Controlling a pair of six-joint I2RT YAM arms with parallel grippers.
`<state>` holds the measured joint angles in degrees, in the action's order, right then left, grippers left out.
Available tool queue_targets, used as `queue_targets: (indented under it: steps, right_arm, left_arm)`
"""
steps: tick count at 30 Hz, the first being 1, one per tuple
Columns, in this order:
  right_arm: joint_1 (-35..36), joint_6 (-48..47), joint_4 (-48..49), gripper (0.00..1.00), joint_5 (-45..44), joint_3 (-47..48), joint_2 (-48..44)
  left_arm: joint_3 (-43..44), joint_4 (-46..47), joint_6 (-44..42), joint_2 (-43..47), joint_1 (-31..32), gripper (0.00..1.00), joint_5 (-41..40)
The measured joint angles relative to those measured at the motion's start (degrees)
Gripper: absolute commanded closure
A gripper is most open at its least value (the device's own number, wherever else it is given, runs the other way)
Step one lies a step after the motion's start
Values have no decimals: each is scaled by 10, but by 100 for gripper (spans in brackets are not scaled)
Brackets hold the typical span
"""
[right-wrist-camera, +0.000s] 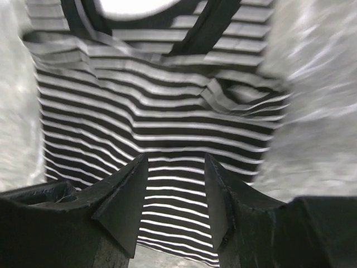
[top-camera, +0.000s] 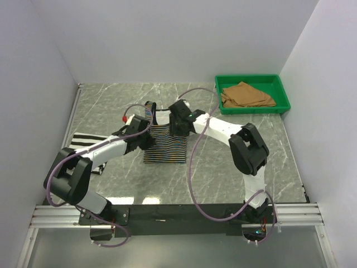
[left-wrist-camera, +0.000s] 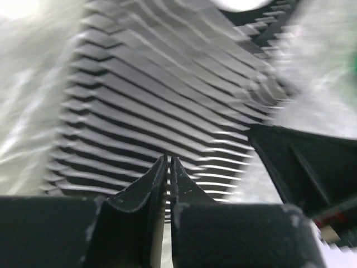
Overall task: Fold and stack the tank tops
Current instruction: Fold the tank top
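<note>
The thin-striped tank top lies folded in the middle of the table, its straps toward the far side. My left gripper hovers over the top's left edge; in the left wrist view its fingertips stand almost together with only a slit between them and nothing in it, above the stripes. My right gripper hangs over the top's far part, open, empty, the cloth below. The wide-striped tank top lies at the left, partly under my left arm. The tan-brown tank top lies in the tray.
The green plastic tray stands at the far right corner. White walls close the table on three sides. Part of my right arm shows close beside the left gripper.
</note>
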<state>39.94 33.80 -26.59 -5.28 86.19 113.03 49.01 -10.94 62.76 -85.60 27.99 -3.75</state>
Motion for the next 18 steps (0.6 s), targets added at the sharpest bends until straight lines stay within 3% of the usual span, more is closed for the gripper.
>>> queue_targets:
  steps: [7,18]
  right_arm:
    - [51,13,25,49,-9,-77,14]
    - [136,62,90,49,-54,-292,-141]
  left_arm:
    - [-65,-10,30,-15,37,92,-37]
    - [-148,0,99,56,185,91,-55]
